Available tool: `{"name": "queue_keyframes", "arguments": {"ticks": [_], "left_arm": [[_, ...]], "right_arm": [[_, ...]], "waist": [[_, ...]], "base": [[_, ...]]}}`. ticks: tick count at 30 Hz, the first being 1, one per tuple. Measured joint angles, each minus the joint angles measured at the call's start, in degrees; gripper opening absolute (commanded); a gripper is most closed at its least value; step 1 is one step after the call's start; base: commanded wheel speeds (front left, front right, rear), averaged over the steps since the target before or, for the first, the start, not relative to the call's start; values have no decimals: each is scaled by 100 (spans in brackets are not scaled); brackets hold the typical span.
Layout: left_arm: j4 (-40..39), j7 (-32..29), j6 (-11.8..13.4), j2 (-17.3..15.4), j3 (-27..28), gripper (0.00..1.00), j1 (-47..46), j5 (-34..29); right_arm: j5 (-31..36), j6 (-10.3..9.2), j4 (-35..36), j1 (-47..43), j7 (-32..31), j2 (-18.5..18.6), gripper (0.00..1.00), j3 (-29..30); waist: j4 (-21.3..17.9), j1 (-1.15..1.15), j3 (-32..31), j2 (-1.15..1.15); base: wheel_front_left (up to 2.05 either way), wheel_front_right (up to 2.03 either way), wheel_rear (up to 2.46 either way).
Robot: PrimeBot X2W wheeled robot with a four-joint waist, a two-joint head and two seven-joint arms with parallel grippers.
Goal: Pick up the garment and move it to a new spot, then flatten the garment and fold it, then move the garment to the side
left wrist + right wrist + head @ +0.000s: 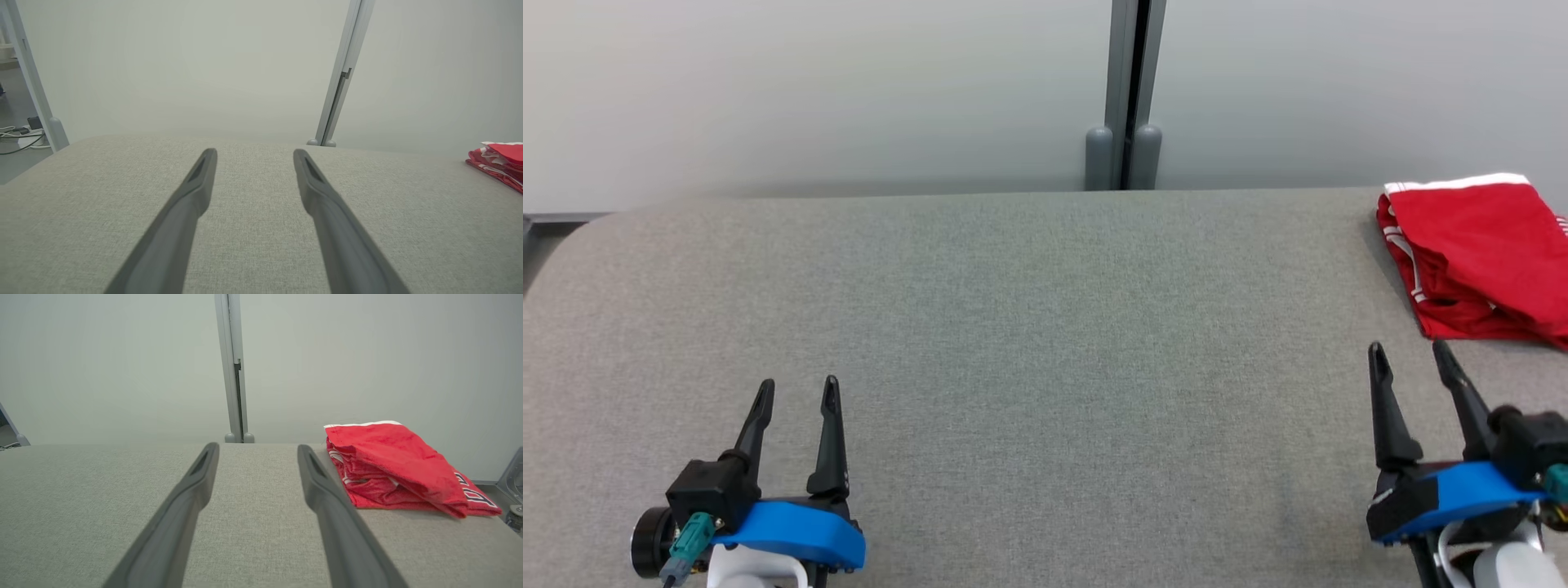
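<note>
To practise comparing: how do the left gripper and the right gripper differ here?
The left gripper has bare table ahead; the right gripper sits just short of the red garment. In the head view the right gripper reaches farther up the table than the left gripper. Both are open and empty.

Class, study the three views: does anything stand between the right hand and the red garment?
Nothing visible does. The open right hand sits just short of the red garment, with bare grey surface between them.
</note>
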State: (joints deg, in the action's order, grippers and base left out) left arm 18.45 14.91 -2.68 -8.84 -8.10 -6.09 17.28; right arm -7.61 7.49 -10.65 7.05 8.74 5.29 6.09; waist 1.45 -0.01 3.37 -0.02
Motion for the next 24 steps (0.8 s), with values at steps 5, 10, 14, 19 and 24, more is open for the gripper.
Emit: {"name": "queue_keyframes", "arguments": {"ticks": [5,10,14,19,24], "left_arm": [[101,8,-22,5,38,100,190,24],[99,8,-44,20,73,100,324,-2],[110,8,-84,43,93,100,378,-16],[109,8,-89,47,146,100,396,-27],[111,8,-140,57,168,100,407,-35]], "right_arm": [[119,0,8,-342,22,-156,100,-15],[118,0,8,-527,15,-210,100,9],[98,0,-8,-559,-9,-223,100,13],[58,0,-45,-564,-12,-229,100,10],[1,0,-74,-559,-12,-232,100,-26]], "waist": [[71,0,-203,1],[68,1,-264,2],[35,1,-281,2],[6,1,-268,3],[-9,1,-261,2]], "base": [[0,0,0],[0,0,0],[0,0,0],[0,0,0],[0,0,0]]}}
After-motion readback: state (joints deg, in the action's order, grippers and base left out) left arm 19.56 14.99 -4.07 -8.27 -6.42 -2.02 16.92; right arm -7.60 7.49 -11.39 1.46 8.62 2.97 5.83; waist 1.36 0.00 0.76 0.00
